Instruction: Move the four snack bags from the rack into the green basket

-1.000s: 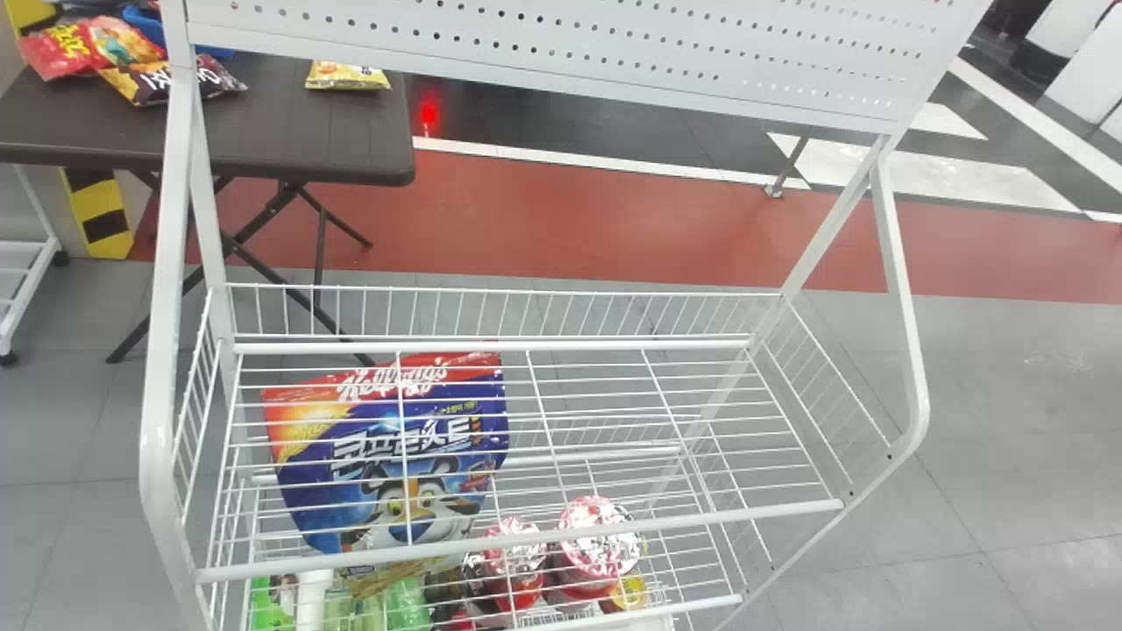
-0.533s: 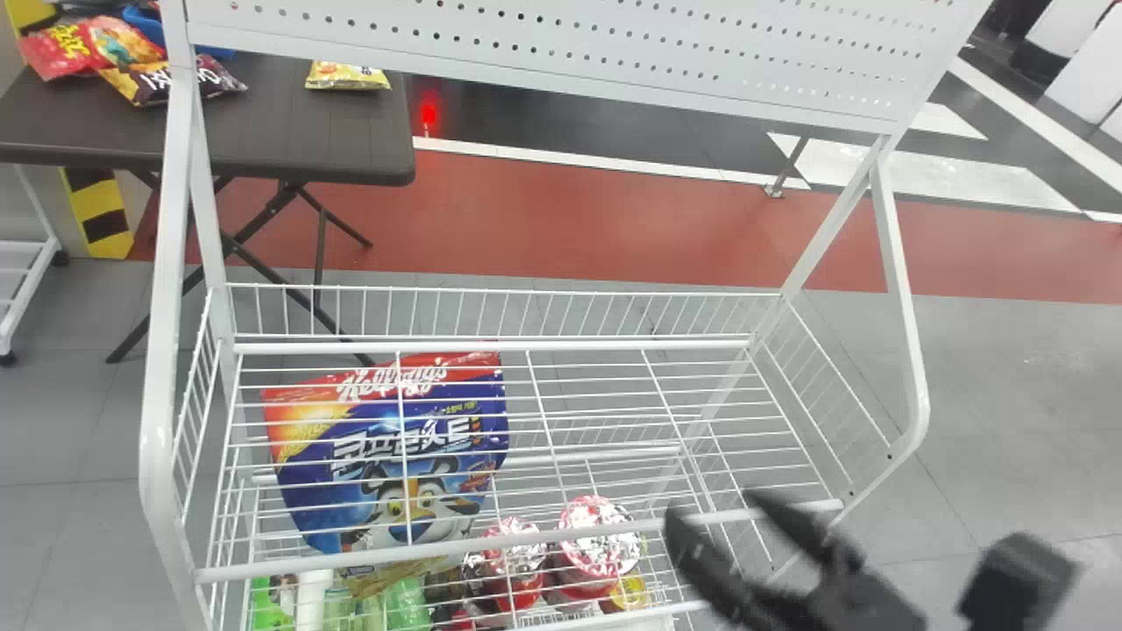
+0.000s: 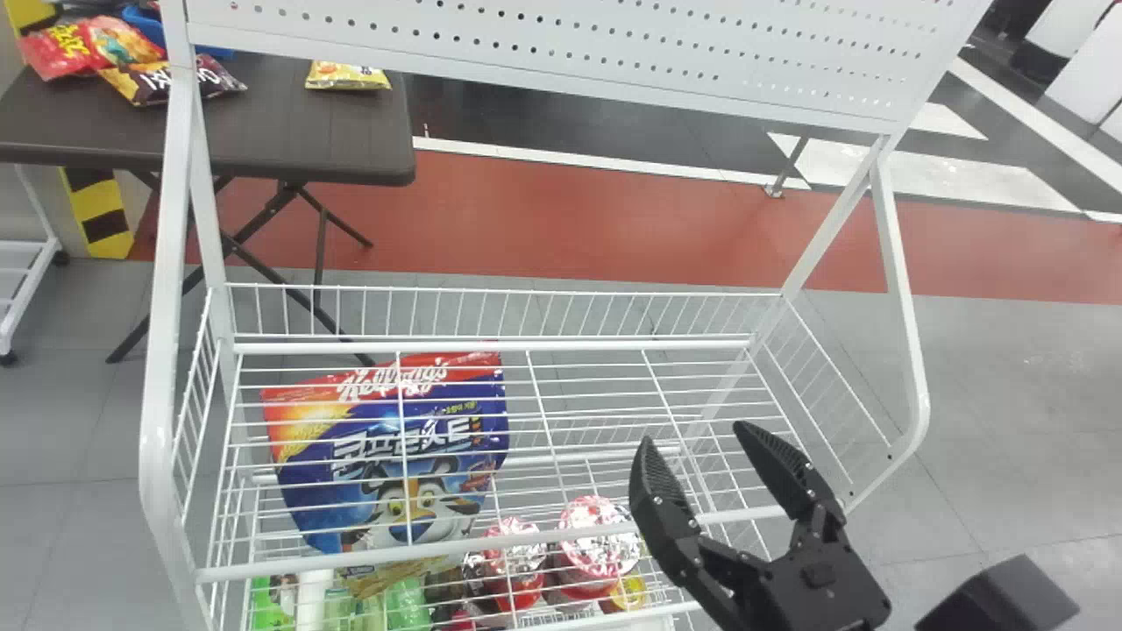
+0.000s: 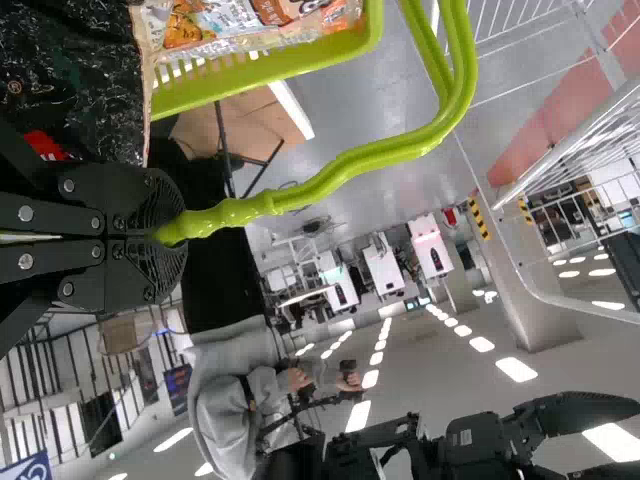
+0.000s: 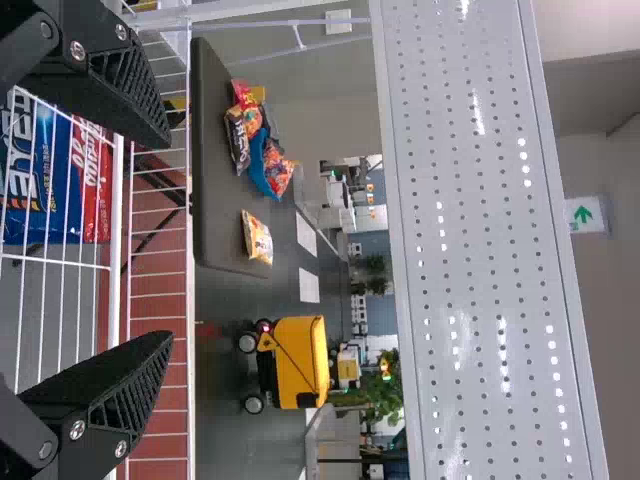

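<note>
My right gripper point(image 3: 697, 436) is above the front rail of the white wire rack point(image 3: 394, 559), toward the right, fingers apart with nothing between them. In the right wrist view, the right gripper point(image 5: 165, 240) stands open too. A large blue and red bag point(image 3: 386, 438) shows through the upper shelf's wires at the left. The left gripper point(image 4: 170, 232) is closed around the handle point(image 4: 350, 165) of the green basket point(image 4: 290, 66). A snack bag point(image 4: 250, 22) with a clear and orange wrapper shows at that basket's rim.
Foil-topped cups point(image 3: 600, 543) and green items point(image 3: 403, 605) sit low in the rack. A perforated panel point(image 3: 561, 53) spans its upper part. Behind stands a dark table point(image 3: 289, 131) with several snack bags, one yellow point(image 3: 346, 76). The rack's side posts flank the shelf.
The right gripper was out of the head view a second ago, then came in at the lower right. It has since moved up and a little left, toward the rack's front rail.
</note>
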